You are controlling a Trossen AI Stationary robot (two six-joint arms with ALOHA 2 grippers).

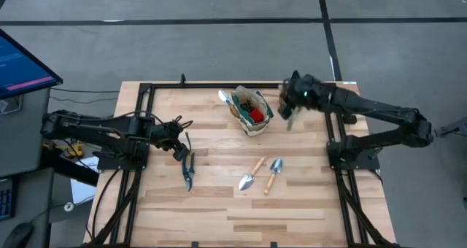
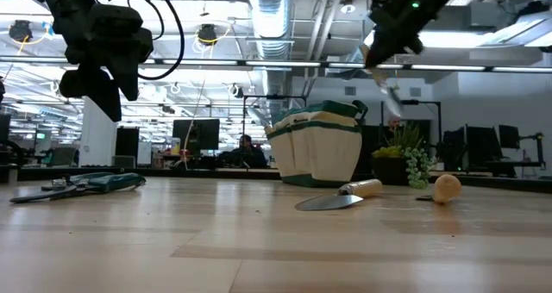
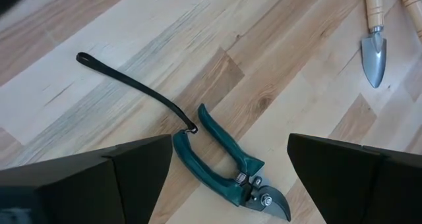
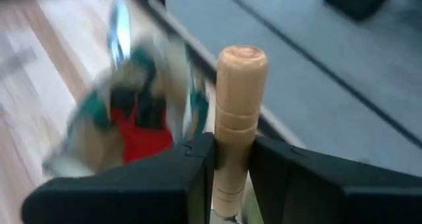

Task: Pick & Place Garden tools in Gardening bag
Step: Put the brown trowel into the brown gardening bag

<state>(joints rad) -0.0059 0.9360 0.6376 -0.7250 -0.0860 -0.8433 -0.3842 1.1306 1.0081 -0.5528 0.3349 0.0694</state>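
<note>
My right gripper (image 1: 293,102) is raised to the right of the gardening bag (image 1: 252,111) and shut on a wooden-handled hand tool (image 4: 241,85). The green and cream bag stands upright at the far middle with a red piece (image 1: 255,115) inside and a silver trowel head (image 1: 224,96) at its far left. My left gripper (image 1: 179,140) is open above the table, just far of the teal-handled pruning shears (image 3: 227,165), which lie flat. Two wooden-handled trowels (image 1: 252,173) (image 1: 273,173) lie flat near the table's middle. My right gripper pinches the tool's wooden handle (image 4: 232,159) between its two fingers, below the rounded free end (image 4: 242,53), which stands out past them. The fingers lie across the handle. The tool is lifted clear of the table, its metal end (image 2: 390,95) hanging tilted below the gripper.
A small potted green plant (image 2: 407,159) stands to the right of the bag in the low view. The shears' black wrist strap (image 3: 132,85) trails across the wood. A black frame (image 1: 146,87) runs along the table's edges. Bare wood lies at the near side.
</note>
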